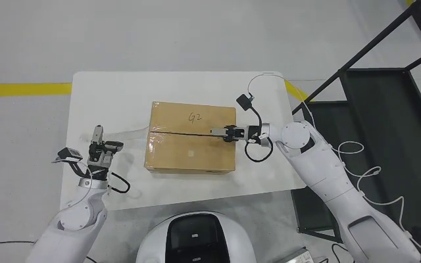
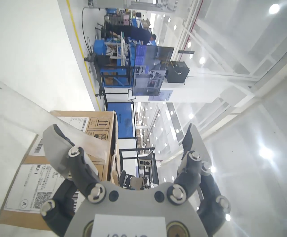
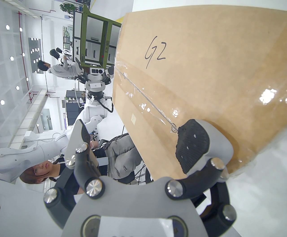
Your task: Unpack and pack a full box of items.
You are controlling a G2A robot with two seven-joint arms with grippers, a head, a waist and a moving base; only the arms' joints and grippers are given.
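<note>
1. The pale grey floor [image 1: 197, 33] is crossed by a yellow line [image 1: 33, 88] that passes beneath the white table [image 1: 112, 92].
2. A black metal rack [image 1: 378, 98] stands just beside the table's right edge.
3. Round ceiling lights [image 2: 274, 8] shine above a large screen [image 2: 149, 71] and a blue cabinet [image 2: 121, 121].

light: bright, even, from overhead | glare: ceiling lamps [image 2: 265, 152] flare white past my left tool [image 2: 122, 132]; tape [image 3: 145, 105] on the box [image 3: 201, 67] glints | shadows: faint, soft on tabletop [image 1: 105, 98] beside box | edges: my wrist views bow outward
</note>
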